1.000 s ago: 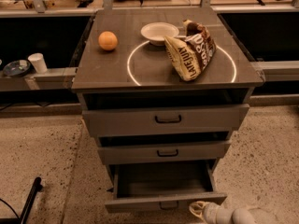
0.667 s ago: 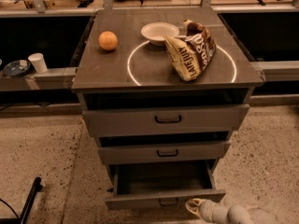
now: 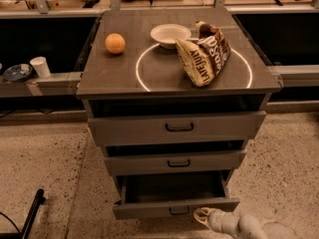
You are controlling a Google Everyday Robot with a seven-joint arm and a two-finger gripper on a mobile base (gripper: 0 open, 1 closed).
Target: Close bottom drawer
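Camera view looks down at a grey cabinet (image 3: 99,83) standing on a speckled floor (image 3: 45,168). At the far left, low in the frame, a black bar (image 3: 32,214) slants across the floor. Above it, on a low ledge beside the cabinet, a dark dish (image 3: 16,72) sits just beside a white cup (image 3: 40,66). On the cabinet top, an orange (image 3: 115,43) rests near the left back corner, outside a thin white ring (image 3: 142,81) marked on the surface. A white bowl (image 3: 170,35) sits at the back edge of that ring, and to its right a crumpled brown and cream snack bag (image 3: 204,54) lies tilted, partly inside the ring and touching the bowl's side.

Below the top, three drawers step down in width. The top drawer (image 3: 149,128) and the middle drawer (image 3: 144,164) each stand slightly out, with a dark gap above. The bottom drawer (image 3: 144,209) is pulled well out toward the camera, its dark inside in plain sight and its small black handle (image 3: 178,211) at the centre of the front.

At the lower right, the pale arm (image 3: 249,227) reaches in from the frame's corner. The gripper (image 3: 201,215) is low at the front of the bottom drawer, just right of the handle. Whether it is spread or pressed together cannot be told, nor whether it touches the drawer front
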